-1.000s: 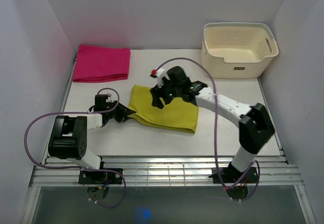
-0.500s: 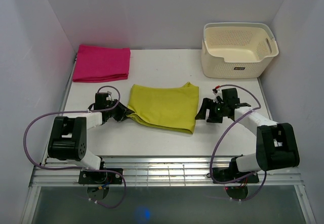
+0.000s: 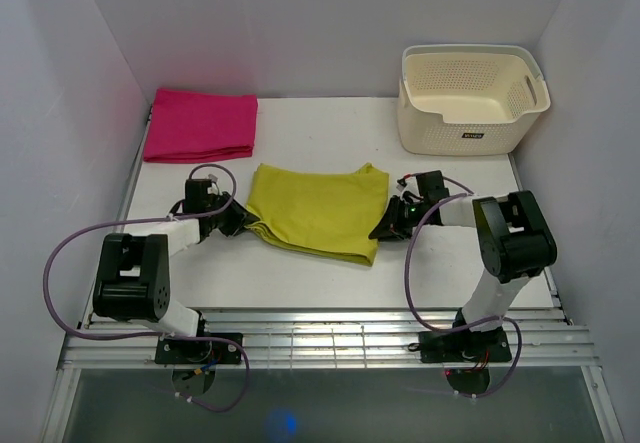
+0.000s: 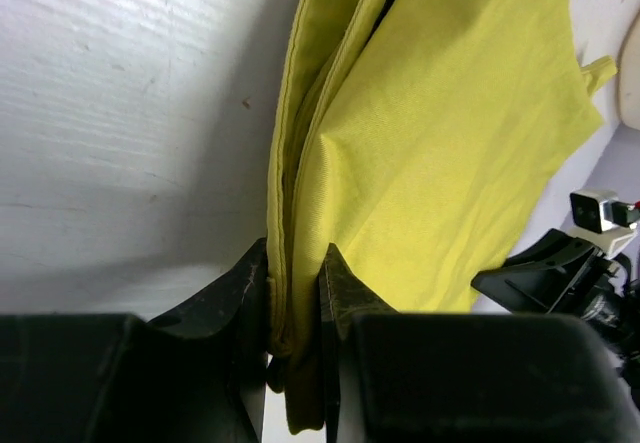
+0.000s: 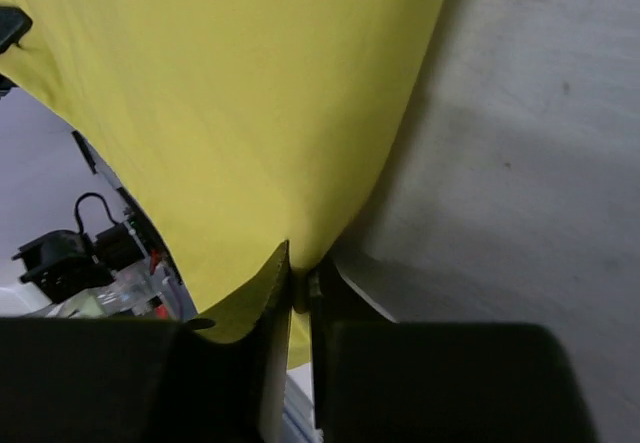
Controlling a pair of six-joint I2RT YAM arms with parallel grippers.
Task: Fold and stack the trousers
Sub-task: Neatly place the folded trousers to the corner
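Observation:
The yellow-green trousers [image 3: 315,210] lie folded into a flat rectangle on the white table [image 3: 300,273], between both arms. My left gripper [image 3: 243,226] is shut on the layered left edge of the trousers [image 4: 430,143]; in the left wrist view the stacked folds run between its two fingers [image 4: 245,293]. At the right edge my right gripper [image 3: 381,230] is shut on a thin pinch of the trousers [image 5: 230,113], low against the table. Both grippers lie at table height.
A folded magenta-pink cloth [image 3: 200,124] lies at the back left. A cream perforated basket [image 3: 470,98] stands at the back right. White walls close in the table on three sides, and metal rails run along its near edge.
My right arm swung off the top of the trousers, out to the right, then came back low to their right edge and shut on it. The left gripper kept its hold.

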